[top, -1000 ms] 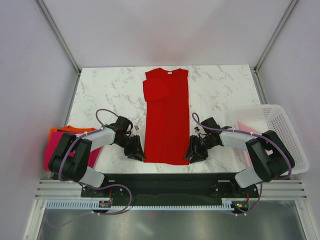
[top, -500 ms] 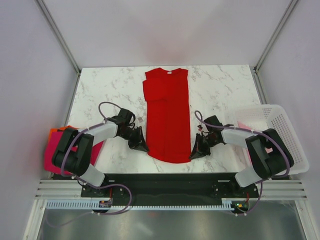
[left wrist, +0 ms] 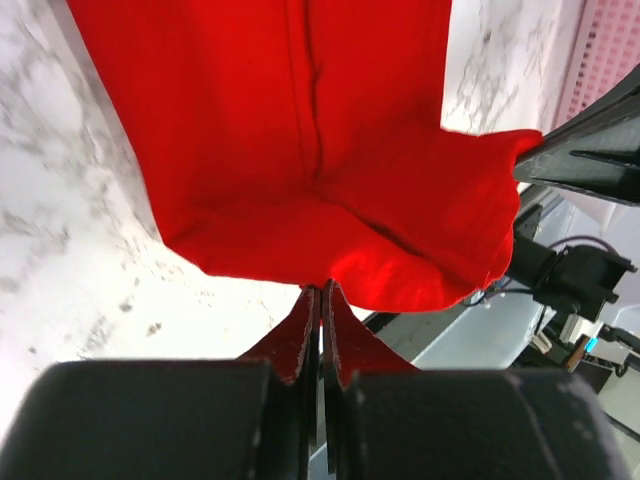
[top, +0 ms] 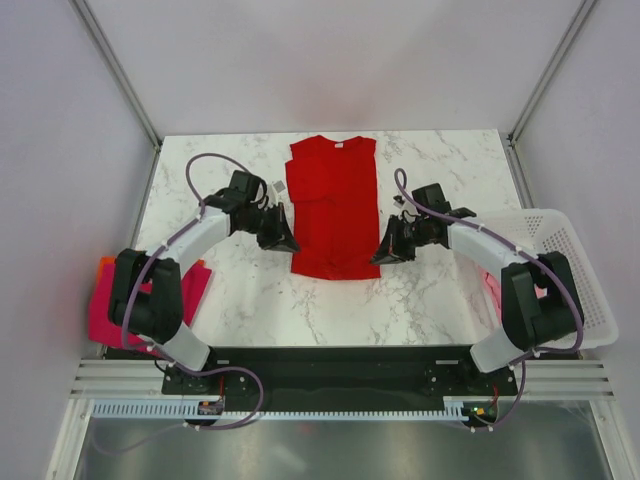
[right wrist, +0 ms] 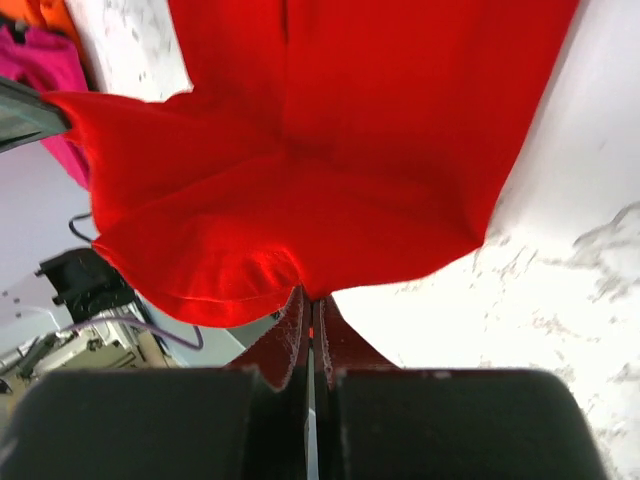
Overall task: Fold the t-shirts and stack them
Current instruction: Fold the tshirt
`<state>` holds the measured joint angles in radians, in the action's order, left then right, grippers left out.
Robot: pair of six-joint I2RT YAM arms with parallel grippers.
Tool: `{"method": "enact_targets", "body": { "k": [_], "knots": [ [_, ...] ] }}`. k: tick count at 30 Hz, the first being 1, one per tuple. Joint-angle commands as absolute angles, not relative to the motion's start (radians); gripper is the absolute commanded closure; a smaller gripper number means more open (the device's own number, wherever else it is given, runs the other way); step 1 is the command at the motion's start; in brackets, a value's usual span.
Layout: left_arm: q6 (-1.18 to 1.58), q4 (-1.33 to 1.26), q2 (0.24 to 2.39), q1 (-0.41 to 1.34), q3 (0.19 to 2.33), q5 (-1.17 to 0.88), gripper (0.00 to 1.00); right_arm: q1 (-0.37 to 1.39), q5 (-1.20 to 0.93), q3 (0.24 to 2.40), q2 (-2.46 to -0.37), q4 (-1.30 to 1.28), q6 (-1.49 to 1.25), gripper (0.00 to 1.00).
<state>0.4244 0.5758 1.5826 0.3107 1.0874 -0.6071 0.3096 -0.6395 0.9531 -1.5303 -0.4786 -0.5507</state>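
Red shirt (top: 335, 200): lay lengthwise in the middle of the table (top: 220, 170), narrowed to a strip, with the collar toward 12 o'clock.
Neck label (top: 339, 145): white, showing at the collar on the 12 o'clock end.
Near end of the shirt: the hem was lifted off the marble and doubled back over the body, so the edge toward 6 o'clock was a rounded fold.
Hem between the arms: in both wrist views it sagged in a loose curve from one pinched corner to the other, above the flat part of the shirt.
Left gripper (top: 283, 240): at the shirt's 8 o'clock corner, jaws pressed together with red cloth pinched between the tips.
Right gripper (top: 383, 252): at the shirt's 4 o'clock corner, jaws likewise squeezed tight on the other hem corner.
Gripper heights: both sat level with each other across the shirt, each just beside its long edge.
Magenta shirt (top: 100, 310): lay at the table's 8 o'clock edge, partly behind the left arm, well apart from the red one.
Orange shirt (top: 104, 263): only a sliver showed, touching the magenta shirt on its 12 o'clock side.
Basket (top: 570, 250): white and perforated, at the table's 4 o'clock edge.
Pink cloth (top: 493, 290): inside the basket against its 9 o'clock wall; its shape could not be told.
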Motion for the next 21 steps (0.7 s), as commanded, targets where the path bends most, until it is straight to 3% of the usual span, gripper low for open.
{"method": "enact_targets", "body": {
  "k": [1, 11, 21],
  "knots": [
    [0.354, 0.592, 1.661, 0.292, 1.207, -0.549, 0.98, 0.281, -0.646, 1.037, -1.615, -0.437, -0.538, 1.00],
    [0.322, 0.591, 1.834, 0.271, 1.384, -0.542, 0.98, 0.225, -0.621, 1.294, -1.821, -0.416, -0.494, 1.00],
    [0.310, 0.588, 1.947, 0.267, 1.488, -0.506, 0.98, 0.227, -0.621, 1.357, -1.960, -0.376, -0.492, 1.00]
  ]
}}
